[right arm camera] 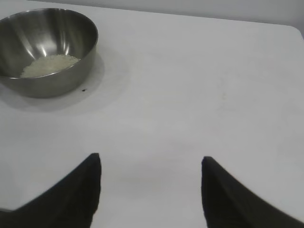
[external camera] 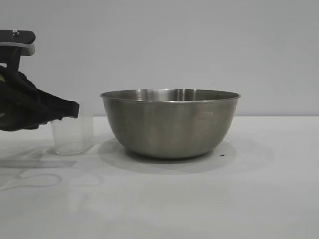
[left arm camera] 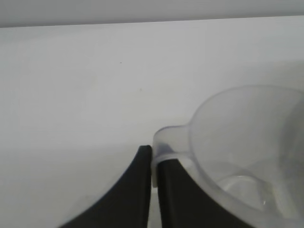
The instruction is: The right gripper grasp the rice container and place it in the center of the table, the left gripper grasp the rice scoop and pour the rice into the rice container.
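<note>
The steel rice container (external camera: 170, 122) stands on the white table (external camera: 199, 199) at the middle; in the right wrist view the rice container (right arm camera: 47, 52) holds a patch of white rice (right arm camera: 50, 64). The translucent rice scoop (external camera: 73, 134) stands upright on the table left of the bowl. My left gripper (external camera: 74, 110) is shut on the scoop's loop handle; the left wrist view shows the rice scoop (left arm camera: 247, 142) looking empty beside my left gripper (left arm camera: 156, 159). My right gripper (right arm camera: 151, 164) is open over bare table, well away from the bowl, and is outside the exterior view.
A tiny dark speck (external camera: 222, 155) lies on the table by the bowl's right side. A grey wall (external camera: 199, 45) runs behind the table. The table's rounded far corner (right arm camera: 297, 31) shows in the right wrist view.
</note>
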Controlling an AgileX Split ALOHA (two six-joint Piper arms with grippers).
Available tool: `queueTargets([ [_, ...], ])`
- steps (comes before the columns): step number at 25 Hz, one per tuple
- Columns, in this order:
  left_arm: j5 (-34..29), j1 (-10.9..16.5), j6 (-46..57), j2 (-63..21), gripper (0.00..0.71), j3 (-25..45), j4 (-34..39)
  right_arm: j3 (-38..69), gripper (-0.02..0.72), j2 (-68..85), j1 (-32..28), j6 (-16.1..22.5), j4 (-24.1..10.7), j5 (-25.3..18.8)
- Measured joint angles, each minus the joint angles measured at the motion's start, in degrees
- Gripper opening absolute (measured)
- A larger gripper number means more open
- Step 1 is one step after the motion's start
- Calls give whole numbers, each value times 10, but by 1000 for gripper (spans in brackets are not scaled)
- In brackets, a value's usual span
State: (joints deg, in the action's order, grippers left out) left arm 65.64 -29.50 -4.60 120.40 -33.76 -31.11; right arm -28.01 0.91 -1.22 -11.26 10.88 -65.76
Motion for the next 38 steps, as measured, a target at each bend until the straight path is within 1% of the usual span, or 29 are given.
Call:
queueTargets([
  [2, 1, 0, 0, 1, 0, 0, 1, 0, 403, 0, 0, 0, 0, 0],
  [3, 1, 0, 0, 1, 48, 0, 1, 0, 403, 0, 0, 0, 0, 0],
  [4, 1, 0, 0, 1, 48, 0, 1, 0, 403, 0, 0, 0, 0, 0],
  [5, 1, 0, 0, 1, 113, 0, 1, 0, 403, 0, 0, 0, 0, 0],
  [6, 1, 0, 0, 1, 163, 0, 1, 0, 403, 0, 0, 0, 0, 0],
  [9, 1, 0, 1, 1, 288, 5, 1, 0, 403, 0, 0, 0, 0, 0],
  [15, 2, 0, 1, 1, 288, 21, 0, 0, 403, 0, 0, 0, 0, 0],
  [16, 2, 0, 1, -1, 328, 23, 0, 0, 403, 0, 0, 0, 0, 0],
  [17, 2, 0, 1, -4, 313, 27, 0, 0, 403, 0, 0, 0, 0, 0],
  [27, 3, 0, 1, -45, 313, 76, 3, 0, 403, 0, 0, 0, 0, 0],
  [32, 3, 0, 1, -81, 313, 107, 5, 0, 403, 0, 0, 0, 0, 0],
  [38, 3, 0, -4, -131, 313, 125, 3, 0, 403, 0, 0, 0, 0, 0],
])
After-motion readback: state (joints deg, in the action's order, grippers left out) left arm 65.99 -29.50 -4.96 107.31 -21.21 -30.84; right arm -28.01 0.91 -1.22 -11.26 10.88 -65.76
